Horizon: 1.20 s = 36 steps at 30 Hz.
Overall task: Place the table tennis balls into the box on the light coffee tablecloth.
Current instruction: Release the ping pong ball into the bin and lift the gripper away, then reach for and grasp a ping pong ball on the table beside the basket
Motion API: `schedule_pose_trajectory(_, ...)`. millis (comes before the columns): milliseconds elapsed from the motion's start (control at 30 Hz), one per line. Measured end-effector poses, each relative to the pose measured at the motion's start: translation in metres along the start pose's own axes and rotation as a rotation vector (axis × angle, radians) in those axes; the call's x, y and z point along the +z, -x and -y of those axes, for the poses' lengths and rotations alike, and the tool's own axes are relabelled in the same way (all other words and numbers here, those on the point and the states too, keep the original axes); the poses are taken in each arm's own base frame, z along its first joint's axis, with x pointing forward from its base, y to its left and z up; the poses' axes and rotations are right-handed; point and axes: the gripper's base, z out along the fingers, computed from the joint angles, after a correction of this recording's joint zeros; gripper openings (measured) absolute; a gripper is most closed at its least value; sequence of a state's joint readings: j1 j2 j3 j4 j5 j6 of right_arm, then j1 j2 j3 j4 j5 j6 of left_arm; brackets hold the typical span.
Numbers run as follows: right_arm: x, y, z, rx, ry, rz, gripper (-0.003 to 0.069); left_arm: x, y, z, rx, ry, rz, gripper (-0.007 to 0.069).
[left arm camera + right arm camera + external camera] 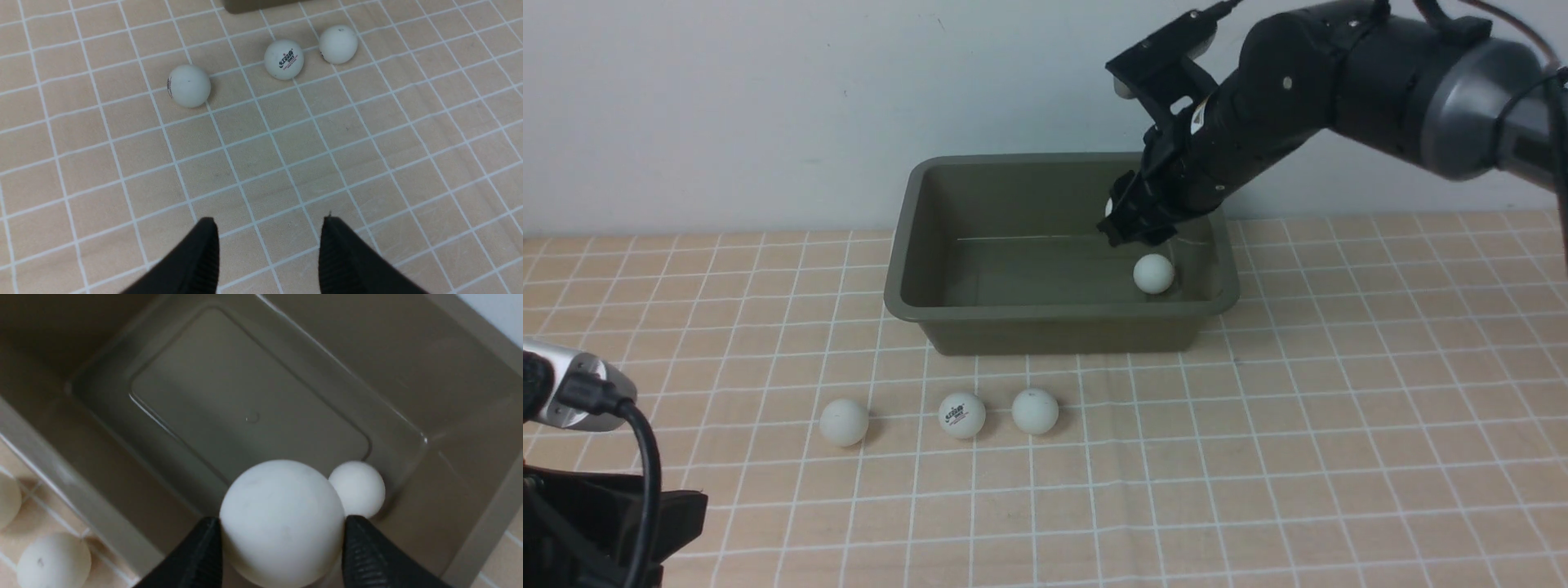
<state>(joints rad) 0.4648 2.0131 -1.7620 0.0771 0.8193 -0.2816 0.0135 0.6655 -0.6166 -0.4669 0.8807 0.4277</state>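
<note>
So, nearest in, the left hand [267, 223] is seen hovering well above the light coffee tablecloth [1339, 408], jaws spread fairly wide with nothing held between them, so it isn't being used for anything right now. A bit further out, three of the table tennis balls are laid in a loose row on the cloth just in front of the box. There's the plain ball [844, 422] on the left, the logo ball [961, 415] in the middle and the third ball [1035, 411] near it, none of them touching. Behind them the box [1054, 333] is sat upright on the cloth, and the dropped ball [1154, 273] can be made out lying on its floor near the right end. Over that same end the right hand [282, 522] is tipped down into the box, and the held ball [282, 498] is pinched between its two fingers, jaws only as wide as the ball itself. So this would be judged as the drop-off of ball number two, with three left to fetch. What's called for next is simple enough: the jaws need to be opened so the ball is let go inside the walls, preferably from low down so it isn't bounced back out. Then the arm has to be lifted clear of the rim and one of the balls on the cloth gone after
</note>
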Motion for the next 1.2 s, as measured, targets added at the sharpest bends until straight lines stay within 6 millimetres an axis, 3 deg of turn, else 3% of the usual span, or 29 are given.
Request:
schedule_pose_trajectory(133, 0.010, 0.002, 0.001, -0.005, -0.001, 0.010, 0.0368, 0.000, 0.000, 0.000, 0.000, 0.000, 0.000, 0.0278)
schedule_pose_trajectory(267, 0.013, 0.002, 0.001, -0.005, -0.002, 0.012, 0.0496, 0.000, 0.000, 0.000, 0.000, 0.000, 0.000, 0.0278)
schedule_pose_trajectory(367, 0.007, 0.009, 0.002, -0.007, -0.008, 0.038, 0.0526, 0.000, 0.000, 0.000, 0.000, 0.000, 0.000, 0.0278)
schedule_pose_trajectory(500, -0.036, 0.029, 0.005, 0.012, -0.022, 0.110, 0.0509, 0.000, 0.000, 0.000, 0.000, 0.000, 0.000, 0.0278)
schedule_pose_trajectory(633, -0.111, 0.045, 0.007, 0.040, -0.044, 0.196, 0.0448, 0.000, 0.000, 0.000, 0.000, 0.000, 0.000, 0.0278)
schedule_pose_trajectory(733, -0.167, 0.043, 0.005, 0.036, -0.059, 0.235, 0.0373, 0.000, 0.000, 0.000, 0.000, 0.002, 0.004, 0.0278)
schedule_pose_trajectory(800, -0.193, 0.039, 0.003, 0.033, -0.060, 0.239, 0.0312, 0.000, 0.002, -0.001, 0.005, 0.010, 0.021, 0.0278)
schedule_pose_trajectory(1000, -0.250, 0.021, -0.007, 0.035, -0.015, 0.213, 0.0078, 0.000, 0.008, -0.004, 0.014, 0.042, 0.087, 0.0278)
schedule_pose_trajectory(1200, -0.275, 0.012, -0.015, 0.040, 0.029, 0.224, -0.0013, 0.020, 0.014, -0.012, 0.027, 0.035, 0.001, 0.0278)
